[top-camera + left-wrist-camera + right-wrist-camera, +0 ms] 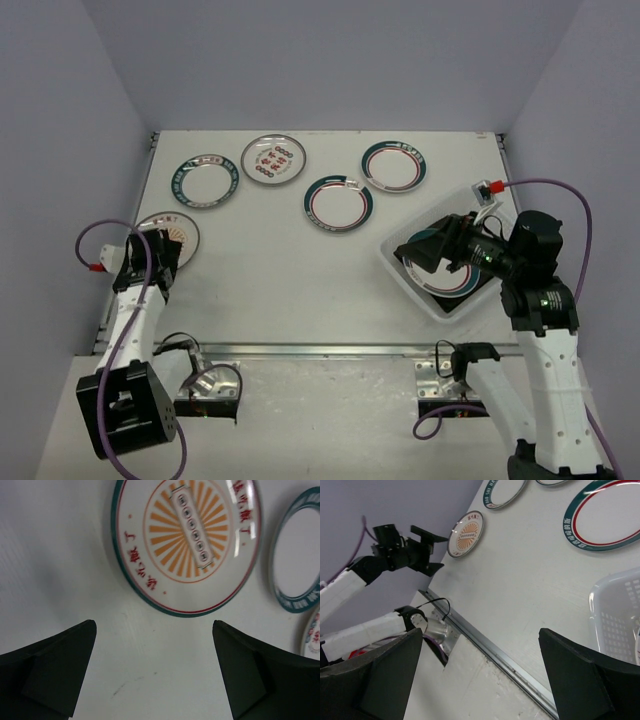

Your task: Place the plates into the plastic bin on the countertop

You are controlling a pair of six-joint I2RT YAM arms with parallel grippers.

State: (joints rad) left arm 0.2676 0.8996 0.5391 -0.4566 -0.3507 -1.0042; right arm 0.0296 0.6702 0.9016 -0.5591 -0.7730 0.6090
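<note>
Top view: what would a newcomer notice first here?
Round plates lie scattered across the far countertop, mostly teal-rimmed. At right, one plate sits in the bin, under the open right fingers. At the left edge, the left fingers, also open, hover by the orange sunburst plate.

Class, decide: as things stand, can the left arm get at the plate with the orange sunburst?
Probably yes. The left gripper stands open just short of the sunburst plate, with only bare countertop between them and nothing on the plate.
</note>
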